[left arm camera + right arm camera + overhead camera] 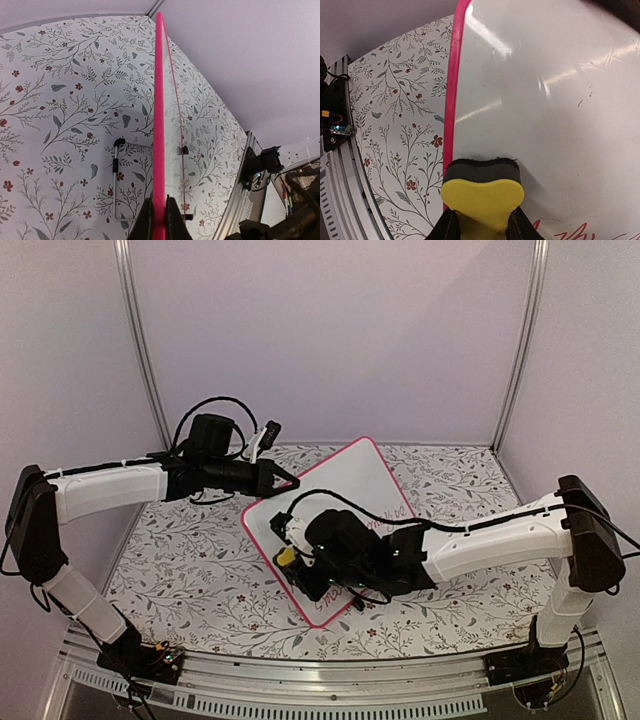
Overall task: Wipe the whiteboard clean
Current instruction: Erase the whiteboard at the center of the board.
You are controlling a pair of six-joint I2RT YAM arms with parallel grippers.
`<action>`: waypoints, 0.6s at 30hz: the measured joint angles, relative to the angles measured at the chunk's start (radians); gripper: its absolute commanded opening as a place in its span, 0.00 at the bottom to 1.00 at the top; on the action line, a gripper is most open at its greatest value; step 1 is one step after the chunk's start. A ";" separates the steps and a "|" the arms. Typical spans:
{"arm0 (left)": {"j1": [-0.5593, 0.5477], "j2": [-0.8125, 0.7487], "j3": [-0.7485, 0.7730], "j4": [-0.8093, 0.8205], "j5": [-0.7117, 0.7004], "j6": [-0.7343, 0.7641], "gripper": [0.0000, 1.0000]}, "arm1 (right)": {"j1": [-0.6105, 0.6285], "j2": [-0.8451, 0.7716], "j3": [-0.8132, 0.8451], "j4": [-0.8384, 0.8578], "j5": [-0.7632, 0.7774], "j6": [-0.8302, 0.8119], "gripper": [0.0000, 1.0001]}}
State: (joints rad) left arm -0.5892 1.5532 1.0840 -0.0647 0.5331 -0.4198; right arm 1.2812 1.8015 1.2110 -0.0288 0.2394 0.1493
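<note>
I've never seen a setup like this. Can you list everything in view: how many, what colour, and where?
whiteboard: one, white with a pink-red frame, mid-table
red writing: one scribble, red, on the whiteboard near the eraser
eraser: one, yellow with a dark felt face, against the whiteboard by its frame
wire stand: one, silver with a black tip, on the tablecloth behind the whiteboard
tablecloth: one, white with a grey and red floral print, covering the table
left arm and right arm: two, white and black, reaching in from either side
left gripper: one, black, shut on the whiteboard's frame
right gripper: one, black, shut on the eraser
</note>
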 measured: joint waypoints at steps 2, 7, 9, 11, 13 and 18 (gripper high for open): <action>0.000 0.000 0.000 0.000 0.000 0.000 0.00 | 0.005 0.003 0.013 -0.034 0.007 0.015 0.28; 0.000 0.000 0.001 0.000 0.000 0.000 0.00 | 0.010 0.021 0.064 -0.128 0.017 0.060 0.28; 0.000 0.000 0.002 0.000 0.000 0.000 0.00 | 0.010 0.023 0.081 -0.163 0.018 0.076 0.28; 0.000 0.001 0.002 0.000 0.000 0.000 0.00 | 0.011 0.023 0.095 -0.193 0.018 0.092 0.28; 0.000 0.001 0.002 0.000 0.000 0.000 0.00 | 0.014 0.023 0.106 -0.219 0.018 0.106 0.28; 0.000 0.002 0.002 0.000 0.000 0.000 0.00 | 0.018 0.023 0.119 -0.269 0.017 0.129 0.28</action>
State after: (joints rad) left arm -0.5892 1.5551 1.0859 -0.0650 0.5331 -0.4198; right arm 1.2995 1.8244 1.3300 -0.2977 0.2565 0.2779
